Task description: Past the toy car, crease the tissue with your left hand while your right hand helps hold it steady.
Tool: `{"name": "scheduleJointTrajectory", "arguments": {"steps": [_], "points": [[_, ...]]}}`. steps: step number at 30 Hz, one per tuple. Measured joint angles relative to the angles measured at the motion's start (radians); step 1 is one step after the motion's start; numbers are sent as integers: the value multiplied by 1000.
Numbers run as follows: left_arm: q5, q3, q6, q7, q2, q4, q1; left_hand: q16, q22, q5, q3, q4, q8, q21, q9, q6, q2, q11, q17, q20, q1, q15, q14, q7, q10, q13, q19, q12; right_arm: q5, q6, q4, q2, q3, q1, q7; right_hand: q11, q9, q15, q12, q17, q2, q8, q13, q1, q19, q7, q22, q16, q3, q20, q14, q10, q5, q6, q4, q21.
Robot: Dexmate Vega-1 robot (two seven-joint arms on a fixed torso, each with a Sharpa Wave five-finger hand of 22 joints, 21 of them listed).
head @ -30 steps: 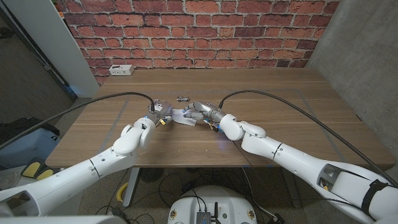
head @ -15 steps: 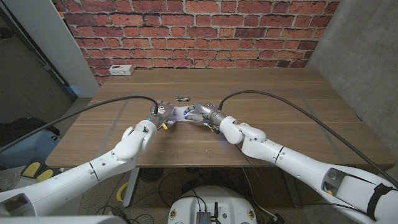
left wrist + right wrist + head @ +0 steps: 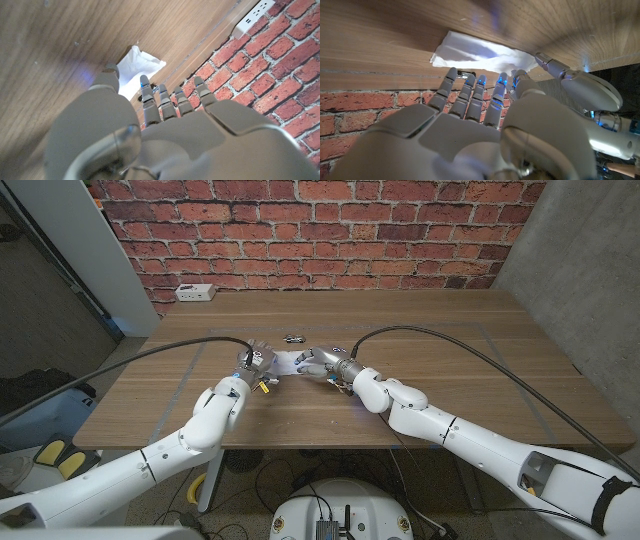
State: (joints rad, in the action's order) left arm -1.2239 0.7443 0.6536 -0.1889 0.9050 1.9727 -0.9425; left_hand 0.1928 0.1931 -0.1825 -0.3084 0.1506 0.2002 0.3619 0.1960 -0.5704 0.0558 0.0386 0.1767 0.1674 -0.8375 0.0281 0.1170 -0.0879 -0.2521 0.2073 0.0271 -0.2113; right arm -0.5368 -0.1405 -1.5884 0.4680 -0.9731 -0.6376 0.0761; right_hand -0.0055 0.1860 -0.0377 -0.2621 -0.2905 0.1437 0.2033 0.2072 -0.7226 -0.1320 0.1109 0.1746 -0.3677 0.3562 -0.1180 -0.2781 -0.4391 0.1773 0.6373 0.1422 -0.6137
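One white tissue [image 3: 291, 363] lies on the table [image 3: 450, 340] between the two robot hands, its long axis running 9 to 3 o'clock, with one small toy car [image 3: 293, 338] just beyond at 12. The left robot hand [image 3: 254, 361] sits at the tissue's 9 o'clock edge and the right robot hand [image 3: 320, 361] at its 3 o'clock edge, about equally near. Both have fingers spread and grasp nothing, though whether fingertips touch the tissue cannot be told.

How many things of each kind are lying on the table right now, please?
Tissue: 1
Toy car: 1
Power strip: 1
Total: 3
The left hand and right hand sit at either side of the tissue; whether they grip it cannot be told.
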Motion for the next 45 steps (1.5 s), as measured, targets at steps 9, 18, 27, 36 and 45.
{"name": "scheduleJointTrajectory", "arguments": {"steps": [9, 18, 27, 36, 45], "points": [[-74, -14, 26, 2, -30, -41, -19, 1, 5, 0, 4, 4, 0, 0, 2, 1, 3, 1, 0, 0, -13, -5, 16, -7, -1, 0, 21, -8, 1, 5, 1, -5, 1, 0, -3, 0, 0, 0, 0, 3, 0, -4, 0, 0, 0, -4, 0, 0, 0, 0, 0, 0, 0, -4, 0, 0], [-46, -28, -1, 60, -52, -86, -20, 1, 5, 0, 4, 4, 0, 0, 2, 1, 7, 4, 0, -1, -17, -5, 16, -7, -5, 0, 23, -8, 6, 5, 5, -8, 4, 0, -5, 2, 0, 0, 8, 3, 0, -8, 0, 0, 0, -9, 0, 6, 0, 0, 0, 9, 0, -9, 0, 4], [7, -29, -40, 115, -59, -114, -9, 1, 5, 0, -1, 8, 31, 0, 0, -138, 43, 17, -3, 8, -54, -15, 33, -58, -45, 0, 35, -23, 12, 10, 12, -11, 7, 3, -5, 2, 0, 0, 8, 3, 0, -8, 0, 0, 0, -14, 0, 6, 0, 0, 0, 9, 0, -14, 0, 7], [43, -21, -55, 171, -63, -137, 0, 2, 8, 0, -74, 17, 59, 14, -2, -311, 125, 47, -5, -9, -154, -57, 96, -14, -130, 0, 80, -44, 16, 13, 15, -10, 8, 4, -2, 2, 0, -4, 8, 0, -4, -11, 0, 4, 0, -22, 0, 0, 0, 0, -11, -10, 0, -14, 0, 8], [38, -11, -55, 280, -59, -154, -5, 8, 10, 0, -90, 1, 58, 28, 8, -323, 133, 54, -5, -22, -162, -67, 132, -12, -166, 0, 104, -58, 14, -1, 6, -5, 8, 4, -11, 17, 0, -5, 0, 0, -1, 0, 0, 15, -19, -43, 0, -10, 0, 0, -42, -45, 0, 26, 0, 11]]}}
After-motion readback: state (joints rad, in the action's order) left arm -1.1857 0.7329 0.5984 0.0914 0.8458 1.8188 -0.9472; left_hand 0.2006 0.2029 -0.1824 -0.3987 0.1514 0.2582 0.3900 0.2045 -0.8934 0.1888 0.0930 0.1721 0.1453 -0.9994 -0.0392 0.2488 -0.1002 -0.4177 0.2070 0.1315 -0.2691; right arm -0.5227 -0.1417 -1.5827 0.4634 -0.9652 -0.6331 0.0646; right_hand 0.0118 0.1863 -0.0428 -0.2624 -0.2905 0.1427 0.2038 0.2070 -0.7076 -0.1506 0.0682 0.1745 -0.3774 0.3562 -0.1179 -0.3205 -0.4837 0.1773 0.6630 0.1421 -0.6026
